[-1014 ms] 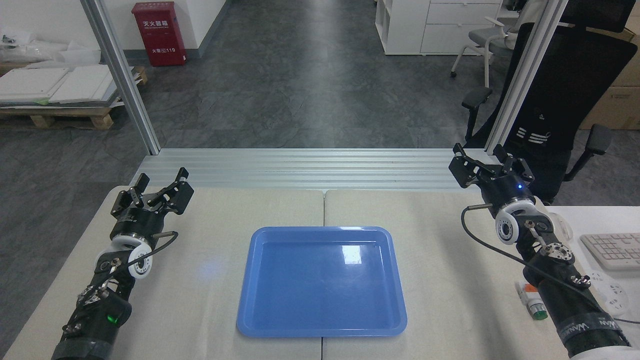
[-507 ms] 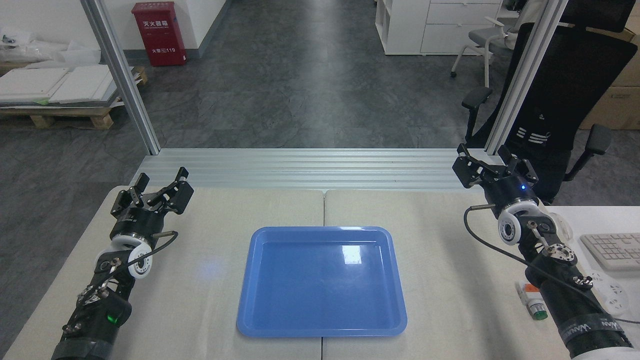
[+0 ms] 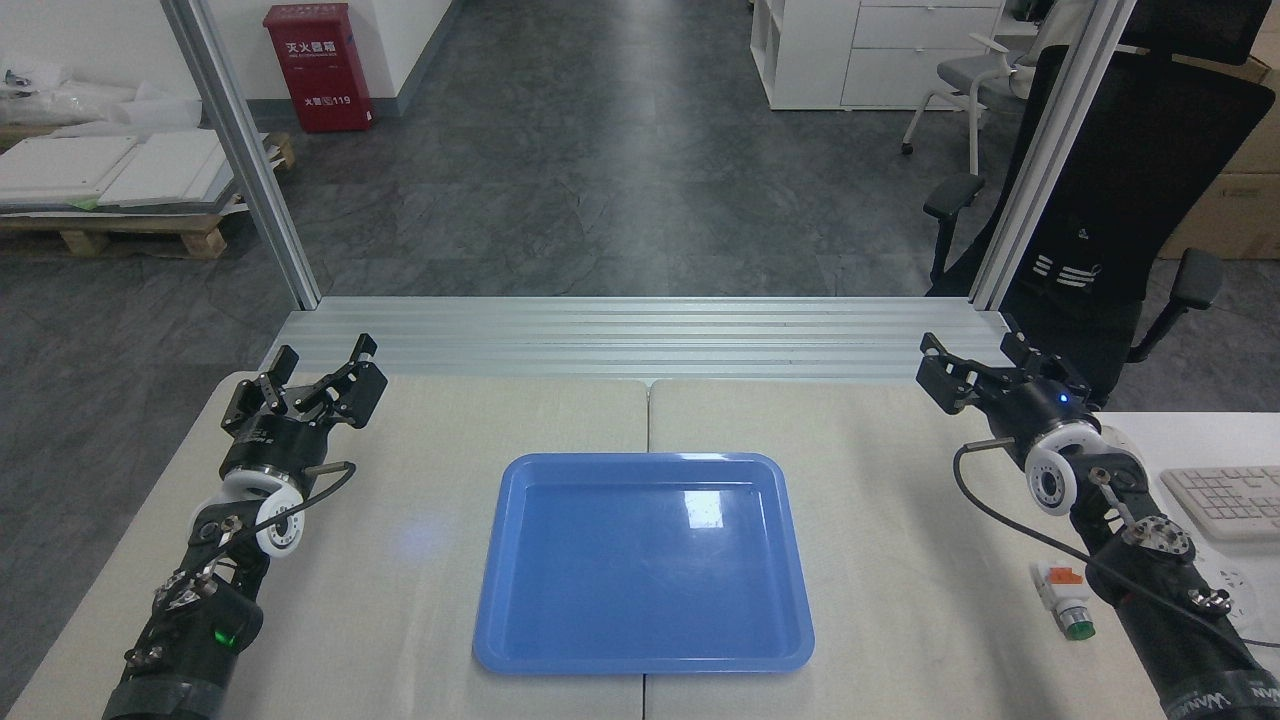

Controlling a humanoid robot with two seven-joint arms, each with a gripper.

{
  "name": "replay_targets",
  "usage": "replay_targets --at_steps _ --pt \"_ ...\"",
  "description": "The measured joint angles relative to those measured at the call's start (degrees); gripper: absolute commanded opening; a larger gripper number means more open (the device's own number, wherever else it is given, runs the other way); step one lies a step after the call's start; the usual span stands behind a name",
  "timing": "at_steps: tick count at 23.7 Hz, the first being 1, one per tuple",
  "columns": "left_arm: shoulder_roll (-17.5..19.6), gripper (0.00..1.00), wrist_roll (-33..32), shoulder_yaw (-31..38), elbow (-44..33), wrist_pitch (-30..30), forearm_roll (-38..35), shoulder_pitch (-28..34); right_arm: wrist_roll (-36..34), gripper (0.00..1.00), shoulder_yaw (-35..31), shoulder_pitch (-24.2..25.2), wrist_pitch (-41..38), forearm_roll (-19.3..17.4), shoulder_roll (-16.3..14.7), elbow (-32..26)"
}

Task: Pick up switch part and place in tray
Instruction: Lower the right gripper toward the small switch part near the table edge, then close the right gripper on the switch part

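Our right hand (image 3: 1000, 375), right of frame, fingers spread wide, holds nothing; left hand (image 3: 312, 385) at left also wide, idle. Switch part (image 3: 1064, 600) lies on the table (image 3: 900, 520) at lower right, just beside our right forearm, well below the hand, right of the empty tray (image 3: 640, 662). Likely light, rigid, slick plastic; we'd pinch the white body.

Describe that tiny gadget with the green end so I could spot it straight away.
Start at the big blue tray in the middle of the table, then look far right, beside the robot's right arm. There lies the small white switch, flat on the cloth. Its orange block at one end and green round button at the other set it apart from the white keyboard behind.
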Motion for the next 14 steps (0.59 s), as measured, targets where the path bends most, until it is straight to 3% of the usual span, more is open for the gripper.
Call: replay_targets --at_steps 6,9,14 --pt "0.00 1.00 0.00 -0.04 0.00 -0.03 0.00 0.01 3.71 0.99 -3.31 12.62 -4.84 -0.49 -7.58 -7.92" --pt "0.00 1.00 0.00 -0.01 0.00 -0.03 0.02 0.02 3.94 0.99 -7.22 17.99 -6.04 -4.24 -11.41 -10.20" --pt "0.00 1.00 0.00 -0.03 0.00 -0.03 0.03 0.01 4.14 0.99 -8.34 24.82 -7.66 -10.97 -15.91 -10.88"
